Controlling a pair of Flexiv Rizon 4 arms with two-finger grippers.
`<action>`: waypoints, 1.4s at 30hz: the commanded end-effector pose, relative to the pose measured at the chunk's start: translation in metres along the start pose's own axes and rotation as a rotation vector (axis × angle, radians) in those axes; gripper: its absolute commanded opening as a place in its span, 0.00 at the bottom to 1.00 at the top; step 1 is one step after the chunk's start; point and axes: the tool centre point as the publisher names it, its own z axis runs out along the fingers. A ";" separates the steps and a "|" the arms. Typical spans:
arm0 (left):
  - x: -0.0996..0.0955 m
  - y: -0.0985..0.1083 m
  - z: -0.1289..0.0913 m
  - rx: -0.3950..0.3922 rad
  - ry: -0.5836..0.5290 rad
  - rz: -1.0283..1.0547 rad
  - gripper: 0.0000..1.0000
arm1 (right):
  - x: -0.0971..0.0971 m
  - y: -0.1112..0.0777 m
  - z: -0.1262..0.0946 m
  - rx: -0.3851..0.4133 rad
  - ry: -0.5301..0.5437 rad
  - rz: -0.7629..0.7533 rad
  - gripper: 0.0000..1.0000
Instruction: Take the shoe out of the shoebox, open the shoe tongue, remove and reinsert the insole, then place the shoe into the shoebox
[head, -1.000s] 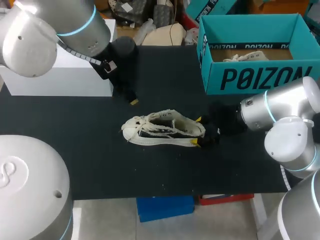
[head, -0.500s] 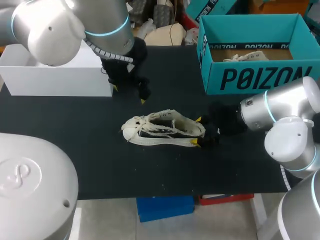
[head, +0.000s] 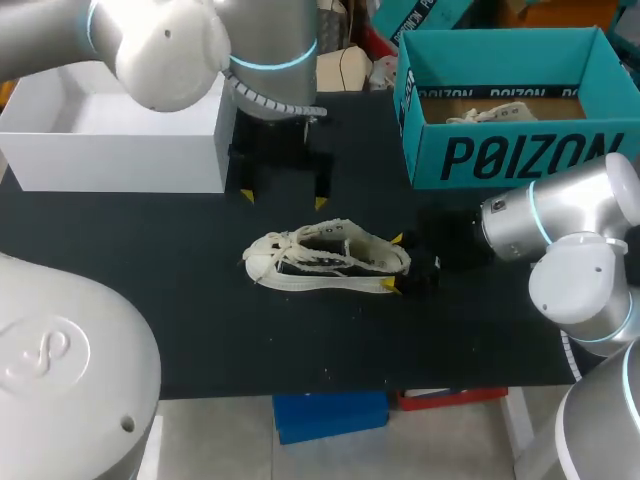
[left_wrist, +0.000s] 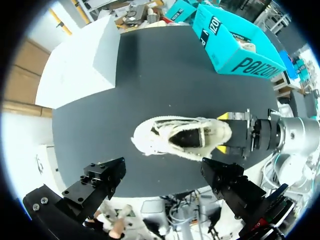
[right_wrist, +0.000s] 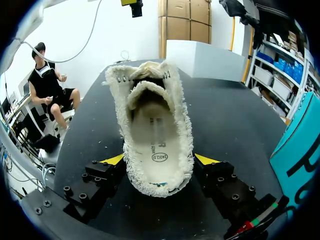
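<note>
With the shoe (head: 325, 258) lying mid-table, heel clenched in the right gripper (head: 393, 262), the released left gripper (head: 283, 198) hovering at its far side should drop squarely onto the tongue (right_wrist: 150, 89), pinching it clear of laces.

A robotics lab, it seems: a silver-grey left robot arm (head: 170, 40) and a matching right robot arm (head: 560, 225), each ringed with glowing blue, stand over a black-topped desk (head: 200, 320) bearing a teal cardboard shoebox (head: 520, 155) and a plain white open box (head: 110, 150).

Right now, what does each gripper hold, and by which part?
Right gripper holds the shoe by its heel; left gripper, open above it, holds nothing.
</note>
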 end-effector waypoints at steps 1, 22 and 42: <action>0.028 -0.008 0.024 -0.134 -0.339 -0.273 1.00 | 0.001 0.000 0.003 0.003 0.001 0.001 0.00; 0.064 -0.001 0.072 -0.118 -0.453 -0.090 1.00 | 0.001 0.000 0.003 0.003 0.001 0.001 0.00; 0.051 0.009 0.114 -0.086 -0.461 -0.090 1.00 | 0.001 0.000 0.003 0.003 0.001 0.001 0.00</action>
